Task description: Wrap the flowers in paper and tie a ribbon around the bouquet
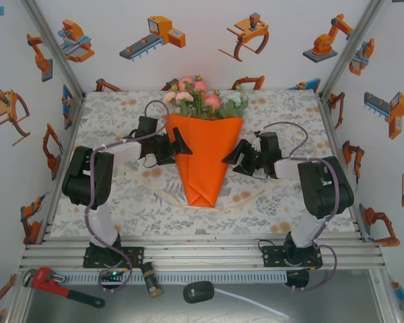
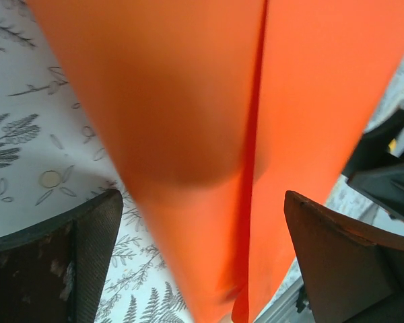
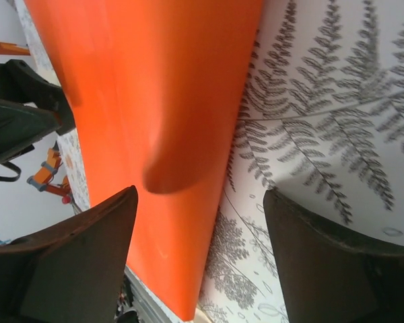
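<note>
Lying flat mid-table on the fern-print tablecloth (image 1: 303, 195), the bouquet (image 1: 205, 158) runs its long axis near to far; tip toward the arm bases, flowers (image 1: 202, 99) toward the back wall (image 1: 188, 47) with its printed robot pictures; the ribbon (image 1: 163, 195) trails over the cloth by the tip; from above, 2 grippers flank the cone, left gripper (image 1: 177, 147) at its edge, right gripper (image 1: 238, 157) just beside it, both spread wide, grasping nothing; the left wrist view adds the seam (image 2: 257, 134) where the paper (image 2: 182, 101) overlaps.
</note>
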You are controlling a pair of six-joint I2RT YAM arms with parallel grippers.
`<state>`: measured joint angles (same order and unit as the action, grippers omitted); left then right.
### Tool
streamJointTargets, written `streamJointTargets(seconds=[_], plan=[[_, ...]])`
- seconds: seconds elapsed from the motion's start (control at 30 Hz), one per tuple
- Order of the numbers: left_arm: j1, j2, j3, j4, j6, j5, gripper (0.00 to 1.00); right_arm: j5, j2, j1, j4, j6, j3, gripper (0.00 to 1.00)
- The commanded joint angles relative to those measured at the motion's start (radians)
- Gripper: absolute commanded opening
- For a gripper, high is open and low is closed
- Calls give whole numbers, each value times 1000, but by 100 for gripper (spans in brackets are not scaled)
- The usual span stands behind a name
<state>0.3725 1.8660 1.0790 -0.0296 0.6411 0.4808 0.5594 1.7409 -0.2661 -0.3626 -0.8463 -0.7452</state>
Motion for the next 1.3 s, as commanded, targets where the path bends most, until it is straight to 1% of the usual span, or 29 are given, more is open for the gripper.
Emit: streamJointTargets(seconds=[0.0,0.07,0.13,0.33,0.4,0.57,0.63,0.7,0.8,0.87,0.97,1.1,1.27], plan=[[4,41,-59,-112,56,73,98,-42,41,-18,-44,-14,-17,62],[11,64,-74,-173,92,102,95,-43,58,-28,-48,-15,-25,58],[19,82,-75,-199,117,117,88,-45,70,-36,-58,-23,-29,55],[26,60,-50,-142,123,90,62,-48,66,-49,-73,-46,-41,46],[27,42,-42,-128,127,88,53,-55,43,-50,-55,-46,-53,41],[30,8,-32,-127,169,108,28,-71,-37,-51,-9,-41,-64,25],[31,-14,-38,-114,172,102,20,-73,-69,-51,14,-36,-65,21],[33,-42,-43,-103,172,100,15,-72,-98,-52,37,-33,-64,19],[42,-90,-47,-80,175,103,13,-83,-143,-68,80,-27,-55,17],[49,-121,-53,-25,165,78,13,-108,-182,-84,110,-21,-30,17],[61,-160,-96,7,165,46,13,-135,-224,-110,122,-23,21,17],[96,-174,-169,6,177,3,14,-165,-241,-127,120,-26,78,17],[105,-132,-221,-83,191,-34,21,-183,-211,-133,82,-28,114,19]])
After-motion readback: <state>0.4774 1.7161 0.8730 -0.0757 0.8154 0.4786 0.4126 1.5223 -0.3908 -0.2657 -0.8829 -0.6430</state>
